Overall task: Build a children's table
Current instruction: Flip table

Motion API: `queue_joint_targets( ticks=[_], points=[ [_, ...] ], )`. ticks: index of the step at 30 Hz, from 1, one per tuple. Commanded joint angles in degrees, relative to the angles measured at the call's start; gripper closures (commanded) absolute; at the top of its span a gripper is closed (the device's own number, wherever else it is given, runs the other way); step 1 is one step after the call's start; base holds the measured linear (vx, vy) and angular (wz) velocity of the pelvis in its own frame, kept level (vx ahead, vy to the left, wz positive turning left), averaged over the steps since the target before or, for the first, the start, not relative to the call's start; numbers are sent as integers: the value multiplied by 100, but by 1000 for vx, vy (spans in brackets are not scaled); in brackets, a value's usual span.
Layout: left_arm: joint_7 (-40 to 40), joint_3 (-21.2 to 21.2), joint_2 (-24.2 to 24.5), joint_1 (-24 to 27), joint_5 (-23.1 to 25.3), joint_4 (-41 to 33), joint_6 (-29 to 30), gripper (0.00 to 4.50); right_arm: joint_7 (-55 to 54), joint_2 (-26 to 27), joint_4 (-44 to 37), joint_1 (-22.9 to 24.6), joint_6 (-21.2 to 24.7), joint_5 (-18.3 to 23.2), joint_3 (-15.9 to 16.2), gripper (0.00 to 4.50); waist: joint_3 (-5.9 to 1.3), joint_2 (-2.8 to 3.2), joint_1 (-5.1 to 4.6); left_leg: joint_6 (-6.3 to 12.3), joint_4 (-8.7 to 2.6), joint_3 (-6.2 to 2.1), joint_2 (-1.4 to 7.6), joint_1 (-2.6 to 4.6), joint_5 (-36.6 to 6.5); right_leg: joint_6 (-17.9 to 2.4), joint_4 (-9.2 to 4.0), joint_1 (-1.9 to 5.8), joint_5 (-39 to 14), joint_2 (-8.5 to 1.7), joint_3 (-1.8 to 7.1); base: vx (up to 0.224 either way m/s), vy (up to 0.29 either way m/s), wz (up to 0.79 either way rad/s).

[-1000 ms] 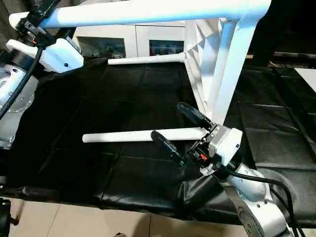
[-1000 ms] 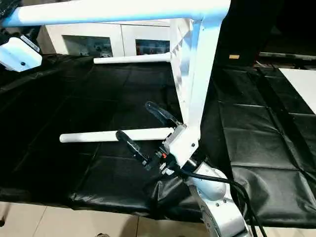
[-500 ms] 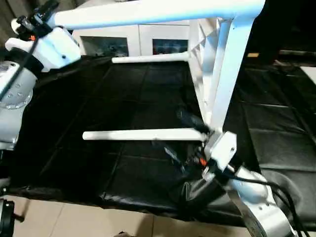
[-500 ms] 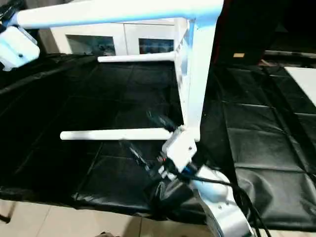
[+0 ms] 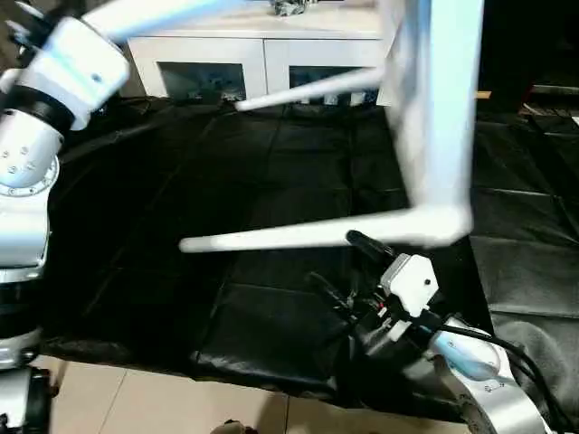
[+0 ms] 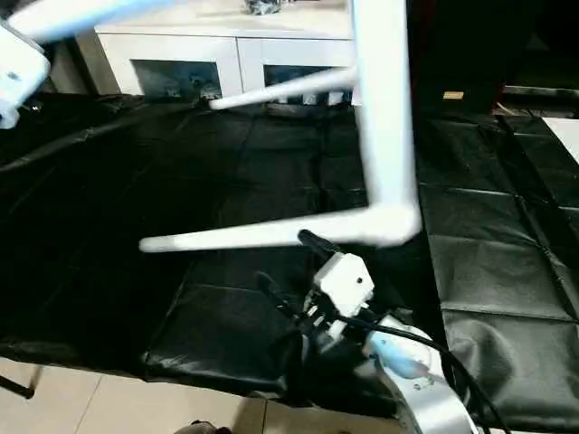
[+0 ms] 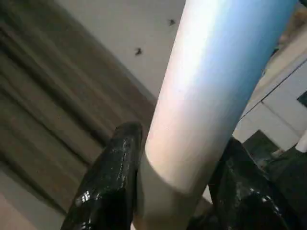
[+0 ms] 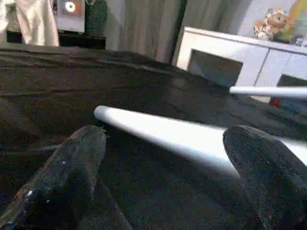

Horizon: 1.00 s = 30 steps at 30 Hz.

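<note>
While left gripper (image 7: 168, 191) clamps a table leg (image 7: 211, 96), right gripper (image 5: 348, 267) gapes
White cabinet (image 5: 262, 63) beyond the jaws; another leg (image 8: 158, 132) beyond the right fingers, untouched

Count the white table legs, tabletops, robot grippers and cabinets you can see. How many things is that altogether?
legs: 3
tabletop: 1
grippers: 2
cabinet: 1
total: 7
</note>
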Motion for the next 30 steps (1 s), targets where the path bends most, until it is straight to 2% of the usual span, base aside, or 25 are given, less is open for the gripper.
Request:
queue_joint_targets(
  ticks=[1,3,4,5,10,11,14,16,17,18,19,20,21,23,25,27,28,29,30],
  points=[
    [223,602,-230,-210,-788,-166,441,270,38,0,67,62,61,8,-74,13,-353,-91,-14,106,-453,-57,107,125,-1839,-1006,-402,175,-1601,-126,58,0,0,0],
    [282,714,-328,-210,-897,-221,583,270,35,15,84,92,115,65,-98,13,-358,-93,-11,146,-447,-56,100,103,-1725,-1014,-393,186,-1516,-121,49,0,0,0],
    [279,738,-338,-208,-926,-228,588,270,40,45,91,108,148,148,-125,13,-359,-124,-18,163,-442,-49,99,104,-1716,-1014,-396,189,-1519,-121,49,0,0,0],
    [268,750,-337,-207,-939,-231,580,270,44,71,98,117,171,215,-146,13,-362,-111,-13,193,-437,-52,97,103,-1695,-1011,-397,186,-1543,-126,51,0,0,0],
    [250,1064,-561,-23,-1293,-422,764,270,-27,441,228,152,616,1043,-573,0,-368,-121,-28,255,-435,-55,117,108,-1553,-1102,-376,189,-1362,-127,46,0,0,0],
    [236,1102,-594,10,-1359,-444,734,270,-56,508,252,129,703,1197,-655,0,-367,-165,-36,284,-433,-53,118,89,-1455,-1148,-359,207,-1245,-131,38,0,0,0],
    [238,1171,-645,115,-1405,-534,809,270,-52,627,315,16,867,1518,-797,0,-377,-148,-27,340,-414,-39,119,110,-1276,-1227,-339,202,-1017,-119,39,0,0,0],
    [257,1232,-689,187,-1465,-597,836,270,-3,736,369,-160,1049,1806,-868,0,-374,-198,-35,376,-412,-36,125,103,-1196,-1258,-326,216,-920,-118,31,0,0,0],
    [251,1243,-685,219,-1478,-619,824,270,22,787,395,-244,1135,1919,-893,0,-370,-171,-39,377,-413,-40,120,111,-1202,-1284,-317,203,-931,-113,29,0,0,0],
    [285,1304,-745,261,-1537,-666,867,270,-33,902,622,-524,1239,1861,-924,0,-369,-174,-45,343,-413,-39,127,123,-1252,-1294,-314,189,-977,-113,28,0,0,0],
    [274,1310,-754,268,-1555,-667,861,270,-49,956,717,-639,1318,1883,-940,0,-364,-197,-53,308,-419,-35,123,119,-1266,-1292,-319,194,-1030,-117,27,0,0,0],
    [258,1317,-762,275,-1563,-679,863,270,-51,994,772,-713,1392,1918,-962,0,-360,-189,-47,285,-423,-32,128,131,-1282,-1276,-325,187,-1060,-114,33,0,0,0],
    [254,1323,-771,292,-1565,-694,871,270,-43,1029,841,-795,1419,1952,-982,0,-371,-178,-29,265,-409,-23,135,155,-1236,-1267,-318,171,-965,-111,43,0,0,0],
    [255,1382,-846,378,-1639,-761,924,270,126,1175,1203,-1247,1486,2120,-1031,0,-391,-190,-29,283,-402,-33,128,132,-1071,-1325,-273,207,-697,-119,30,0,0,0],
    [249,1394,-865,453,-1659,-801,926,270,76,1210,1489,-1511,1382,1956,-1028,0,-396,-188,-42,272,-386,-23,124,122,-965,-1384,-250,199,-503,-108,22,0,0,0],
    [247,1401,-884,514,-1678,-826,924,270,-87,1276,1811,-1785,1215,1790,-1094,0,-393,-182,-27,255,-386,-13,125,132,-1016,-1359,-259,188,-544,-111,29,0,0,0],
    [260,1427,-913,573,-1707,-833,905,270,-316,1424,2116,-2062,1150,1793,-1285,0,-399,-185,-20,236,-385,-10,123,135,-1019,-1364,-253,189,-561,-120,29,0,0,0],
    [261,1429,-913,577,-1707,-832,902,270,-322,1427,2130,-2075,1149,1788,-1289,0,-392,-190,-42,225,-393,-12,117,117,-1013,-1375,-253,194,-579,-121,31,0,0,0],
    [273,1446,-922,633,-1709,-813,871,270,-392,1453,2311,-2233,1136,1726,-1336,17,-397,-190,-29,196,-387,-9,118,136,-1032,-1357,-255,193,-614,-114,28,0,0,0]
  ],
)
